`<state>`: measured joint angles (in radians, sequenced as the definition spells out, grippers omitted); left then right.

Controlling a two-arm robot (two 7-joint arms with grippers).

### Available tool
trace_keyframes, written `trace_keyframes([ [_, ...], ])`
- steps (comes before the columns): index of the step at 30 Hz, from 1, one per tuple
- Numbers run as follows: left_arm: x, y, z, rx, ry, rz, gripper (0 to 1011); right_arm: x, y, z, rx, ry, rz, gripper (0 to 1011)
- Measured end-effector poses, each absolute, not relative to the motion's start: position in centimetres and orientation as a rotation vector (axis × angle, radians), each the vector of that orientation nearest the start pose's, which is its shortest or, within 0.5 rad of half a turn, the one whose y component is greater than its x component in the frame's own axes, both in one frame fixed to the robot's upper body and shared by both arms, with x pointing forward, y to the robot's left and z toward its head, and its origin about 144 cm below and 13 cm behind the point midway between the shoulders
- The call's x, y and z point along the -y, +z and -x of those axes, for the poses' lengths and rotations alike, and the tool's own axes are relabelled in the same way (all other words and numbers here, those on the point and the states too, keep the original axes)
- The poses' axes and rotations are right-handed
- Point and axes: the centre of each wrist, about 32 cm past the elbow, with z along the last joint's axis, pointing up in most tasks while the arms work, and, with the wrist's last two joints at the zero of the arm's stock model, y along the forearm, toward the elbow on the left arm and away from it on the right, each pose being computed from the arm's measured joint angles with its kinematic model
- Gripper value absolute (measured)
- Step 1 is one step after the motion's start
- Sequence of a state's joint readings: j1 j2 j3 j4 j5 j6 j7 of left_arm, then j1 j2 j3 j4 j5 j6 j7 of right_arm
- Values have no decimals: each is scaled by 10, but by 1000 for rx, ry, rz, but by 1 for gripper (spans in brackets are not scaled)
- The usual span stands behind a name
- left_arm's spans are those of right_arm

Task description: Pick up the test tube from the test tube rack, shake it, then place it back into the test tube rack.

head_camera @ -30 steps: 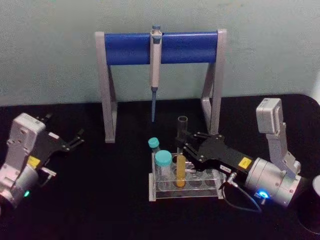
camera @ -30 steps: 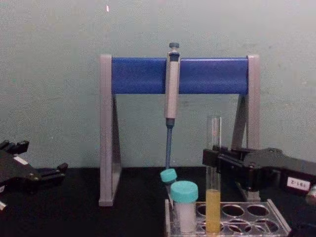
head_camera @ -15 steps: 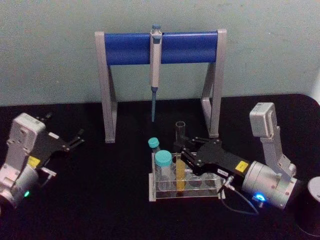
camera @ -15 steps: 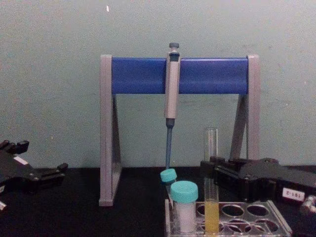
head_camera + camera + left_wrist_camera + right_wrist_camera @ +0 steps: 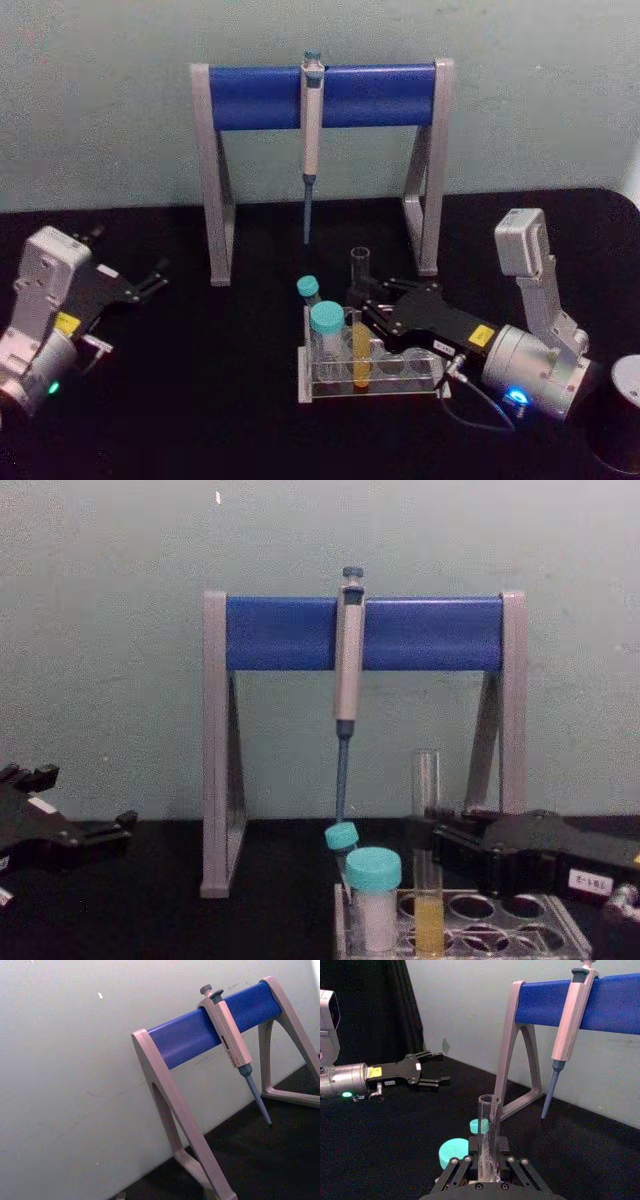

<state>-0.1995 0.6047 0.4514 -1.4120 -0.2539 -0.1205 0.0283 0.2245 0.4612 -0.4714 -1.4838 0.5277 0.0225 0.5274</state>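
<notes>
1. I see my right gripper (image 5: 368, 305) low over the test tube rack (image 5: 370, 375), its jaws closed narrow around the test tube (image 5: 360, 320) above the liquid.
2. The test tube stands upright in a front hole of the rack, its yellow liquid down among the holes and its open mouth above my gripper; in the chest view the tube (image 5: 428, 855) rises just beside the large teal-capped vial (image 5: 374, 898).
3. A smaller teal-capped vial (image 5: 308, 291) sits behind the large one.
4. My left gripper (image 5: 150, 281) is parked well apart on the left side of the black table (image 5: 200, 400), jaws wide open and holding nothing.
5. Behind the rack, the grey pipette (image 5: 311, 140) hangs from the blue crossbar of the stand (image 5: 260, 97).
</notes>
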Motion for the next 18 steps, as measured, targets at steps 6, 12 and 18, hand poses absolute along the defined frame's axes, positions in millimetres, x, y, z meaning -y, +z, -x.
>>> trace_keyframes([
  [6,-310,1140,-489,285,1248,-304,1001,240,1156,-494,-83,-674,55,229],
  [12,-310,1140,-489,285,1248,-304,1001,240,1156,-494,-83,-674,55,229],
  [18,-310,1140,-489,285,1248,-304,1001,240,1156,-494,-85,-673,59,291],
])
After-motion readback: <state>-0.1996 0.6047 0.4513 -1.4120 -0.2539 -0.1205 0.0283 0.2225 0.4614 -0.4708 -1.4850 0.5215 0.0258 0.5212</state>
